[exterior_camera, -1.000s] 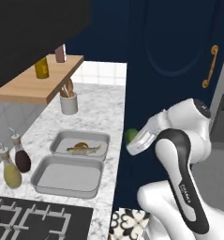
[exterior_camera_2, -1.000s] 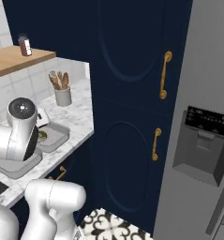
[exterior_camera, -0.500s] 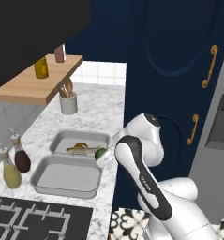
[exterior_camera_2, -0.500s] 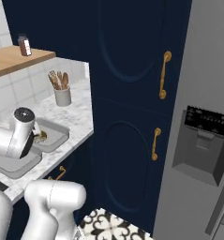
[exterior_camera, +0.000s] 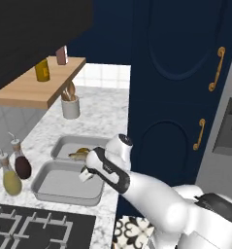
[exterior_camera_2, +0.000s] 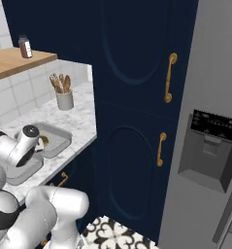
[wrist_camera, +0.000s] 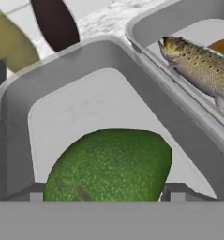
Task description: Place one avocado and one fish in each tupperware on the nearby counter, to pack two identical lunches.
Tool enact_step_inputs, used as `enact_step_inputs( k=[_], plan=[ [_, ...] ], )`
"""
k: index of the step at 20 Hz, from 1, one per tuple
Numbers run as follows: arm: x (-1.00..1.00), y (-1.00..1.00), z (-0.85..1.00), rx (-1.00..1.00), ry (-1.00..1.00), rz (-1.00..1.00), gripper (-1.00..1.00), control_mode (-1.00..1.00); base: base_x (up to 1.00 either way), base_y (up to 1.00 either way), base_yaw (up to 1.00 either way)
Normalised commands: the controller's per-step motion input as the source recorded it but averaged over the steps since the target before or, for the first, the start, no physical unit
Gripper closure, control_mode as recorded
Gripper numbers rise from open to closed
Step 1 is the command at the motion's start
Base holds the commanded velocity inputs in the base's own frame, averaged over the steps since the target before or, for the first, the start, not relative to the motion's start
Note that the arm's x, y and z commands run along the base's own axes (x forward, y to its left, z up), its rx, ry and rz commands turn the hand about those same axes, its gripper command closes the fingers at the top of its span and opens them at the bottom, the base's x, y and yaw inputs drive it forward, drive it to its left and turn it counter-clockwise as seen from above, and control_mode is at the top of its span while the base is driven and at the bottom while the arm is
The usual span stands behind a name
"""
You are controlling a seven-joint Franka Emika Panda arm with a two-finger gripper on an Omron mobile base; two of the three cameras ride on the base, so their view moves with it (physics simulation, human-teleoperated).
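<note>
My gripper (wrist_camera: 106, 193) is shut on a glossy green avocado (wrist_camera: 108, 164), which it holds well above the floor of the near tupperware (wrist_camera: 76, 108). Seen from the left base, the gripper (exterior_camera: 86, 175) hangs over the right end of that near tupperware (exterior_camera: 54, 187). A speckled tan fish (wrist_camera: 202, 70) lies in the far tupperware (wrist_camera: 146, 23), with a brownish thing beside it that I cannot make out. Both the fish (exterior_camera: 81, 153) and the far tupperware (exterior_camera: 64, 143) stand just behind the near one on the marble counter (exterior_camera: 103, 116).
Two bottles, one yellow (exterior_camera: 10, 177) and one dark (exterior_camera: 22, 164), stand left of the tupperwares. A black hob (exterior_camera: 40, 228) lies in front, a white utensil holder (exterior_camera: 70, 107) behind, a wooden shelf (exterior_camera: 40, 87) above. The counter ends at dark blue cabinet doors (exterior_camera: 175, 97).
The arm has swung left from beside the cabinet doors, over the counter edge and down above the near tupperware, carrying the avocado with it.
</note>
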Motion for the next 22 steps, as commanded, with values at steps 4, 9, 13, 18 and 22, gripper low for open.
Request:
enact_step_inputs(
  k=[4, 9, 13, 18, 22],
  plan=[
    [0.64, 0.49, -0.28, -0.04, 0.14, 0.00, 1.00, -1.00, 0.00, 0.00, 0.00],
    [0.50, 0.34, -0.12, -0.05, 0.01, 0.00, -1.00, -1.00, 0.00, 0.00, 0.00],
    [-0.18, 0.31, 0.13, -0.08, -0.06, 0.00, -1.00, -1.00, 0.00, 0.00, 0.00],
    [-0.54, 0.05, 0.44, -0.03, -0.14, -0.03, -1.00, -1.00, 0.00, 0.00, 0.00],
    [-0.07, 0.00, 0.02, -0.03, 0.00, -0.05, -1.00, -1.00, 0.00, 0.00, 0.00]
  ],
)
